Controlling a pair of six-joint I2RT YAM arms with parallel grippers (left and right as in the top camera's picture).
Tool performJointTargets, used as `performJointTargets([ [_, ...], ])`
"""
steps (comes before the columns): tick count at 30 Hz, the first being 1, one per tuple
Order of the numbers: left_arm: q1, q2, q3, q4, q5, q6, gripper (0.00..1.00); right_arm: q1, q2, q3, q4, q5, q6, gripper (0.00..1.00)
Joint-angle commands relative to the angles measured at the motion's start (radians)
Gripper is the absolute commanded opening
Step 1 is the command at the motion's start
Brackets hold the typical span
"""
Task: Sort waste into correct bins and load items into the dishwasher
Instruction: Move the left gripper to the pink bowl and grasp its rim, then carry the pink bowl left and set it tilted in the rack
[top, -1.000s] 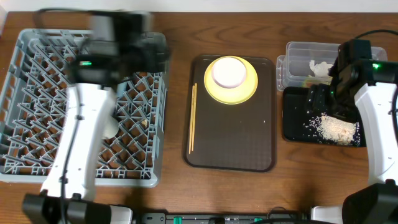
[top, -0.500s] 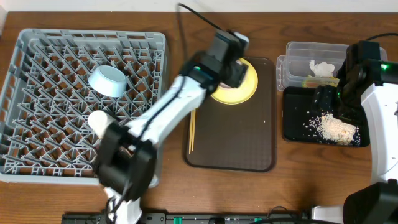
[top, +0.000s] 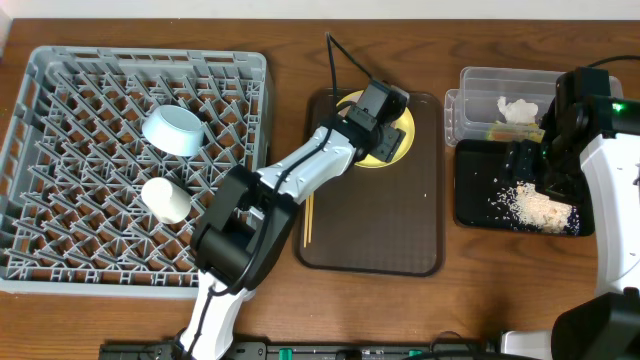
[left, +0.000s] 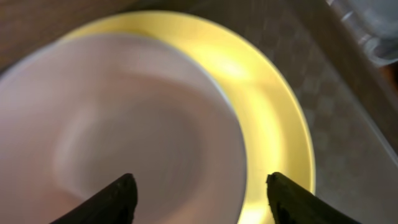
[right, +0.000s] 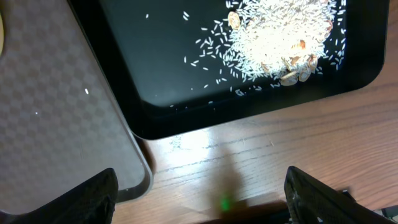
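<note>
My left gripper (top: 384, 138) is open over the round yellow plate (top: 405, 128) on the brown tray. In the left wrist view its fingers (left: 202, 200) straddle the right rim of the white bowl (left: 124, 137), which sits on the plate (left: 277, 124). The light blue bowl (top: 173, 130) and the small white cup (top: 167, 199) lie in the grey dish rack (top: 60, 80). The chopsticks (top: 308, 218) lie on the tray's left side. My right gripper (top: 528, 160) is open and empty (right: 199, 200) over the black tray (top: 470, 195), which holds rice scraps (top: 535, 207) (right: 273, 37). The clear tub (top: 480, 80) holds the napkin (top: 517, 109); a bit of wrapper (top: 498, 130) shows at its front.
The dark brown serving tray (top: 380, 235) lies in the middle between the rack and the bins; its corner shows in the right wrist view (right: 62, 112). Bare wooden table (right: 249, 162) lies in front of the black tray.
My left arm has swung from over the rack to the plate and bowl on the brown tray. The blue bowl and cup now show in the rack. The right arm has hardly moved.
</note>
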Motion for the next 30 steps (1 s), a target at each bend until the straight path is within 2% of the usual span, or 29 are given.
performJointTargets([
  [1,0.002,0.033,0.0,0.001,-0.012,0.009,0.61,-0.006,-0.002,0.01,-0.004,0.006,-0.006,0.83],
  [7,0.002,0.034,0.0,-0.012,-0.02,0.009,0.23,-0.006,-0.002,0.01,-0.014,0.006,-0.02,0.83],
  [9,0.002,0.034,0.0,-0.018,-0.019,0.009,0.12,-0.006,-0.002,0.01,-0.016,0.006,-0.021,0.83],
  [11,0.002,0.027,0.0,-0.022,-0.019,0.009,0.08,-0.006,-0.002,0.01,-0.016,0.006,-0.022,0.83],
  [17,0.002,-0.062,0.0,-0.039,-0.014,0.009,0.06,-0.006,-0.002,0.01,-0.016,0.007,-0.031,0.83],
  [24,0.05,-0.275,0.0,-0.11,0.001,0.001,0.06,-0.006,-0.002,0.01,-0.016,0.007,-0.032,0.83],
  [27,0.109,-0.349,0.0,-0.151,0.079,0.001,0.06,-0.006,-0.002,0.01,-0.015,0.007,-0.033,0.83],
  [30,0.212,-0.408,0.0,-0.185,0.246,0.0,0.06,-0.006,-0.002,0.01,-0.014,0.007,-0.042,0.83],
])
